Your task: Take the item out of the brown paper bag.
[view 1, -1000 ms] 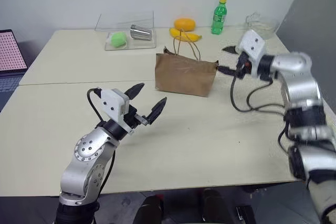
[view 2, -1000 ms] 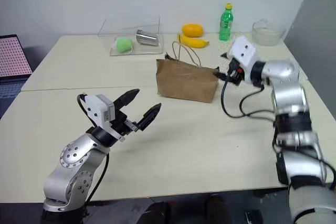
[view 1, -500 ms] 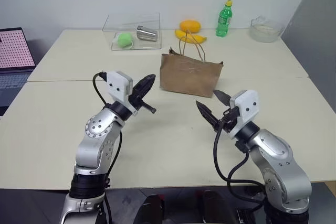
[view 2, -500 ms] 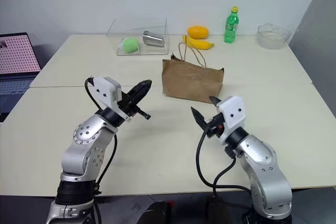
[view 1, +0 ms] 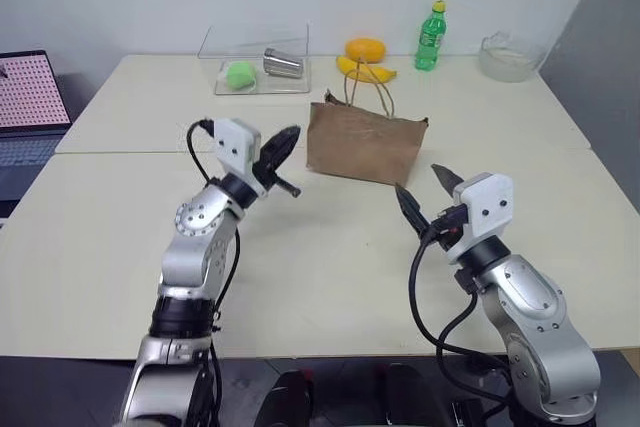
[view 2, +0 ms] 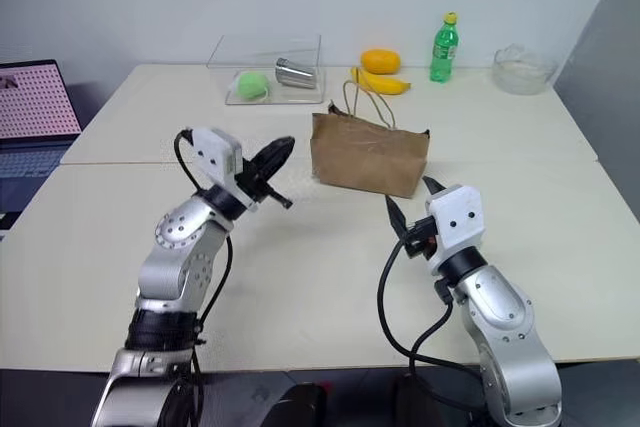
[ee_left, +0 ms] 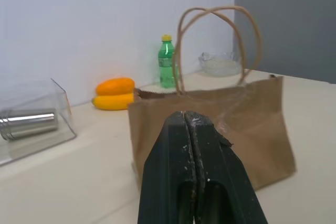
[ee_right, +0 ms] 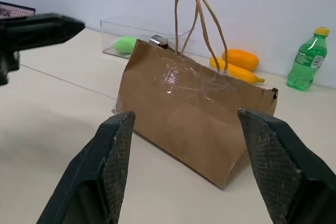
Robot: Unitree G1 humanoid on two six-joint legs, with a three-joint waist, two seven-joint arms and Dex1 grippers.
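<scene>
A: Where are we seeing the brown paper bag point(view 1: 365, 143)?

B: Standing mid-counter point(view 1: 120, 207), toward the far edge. Left tool point(view 1: 283, 144) is closing fully, empty; right tool point(view 1: 430, 195) is partly open, empty.

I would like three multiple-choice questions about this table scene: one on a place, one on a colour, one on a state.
1. Where does the brown paper bag stand?
A. inside the clear box
B. on the table, in front of the bananas
C. on the laptop

2. What colour is the bottle?
A. green
B. blue
C. red

3. How are the left gripper's jaws?
A. wide open
B. shut on the bag's handle
C. shut on nothing

Key: 1 B, the bananas lie behind the bag. 2 A, green with a yellow cap. 3 C, its fingers are pressed together short of the bag.
</scene>
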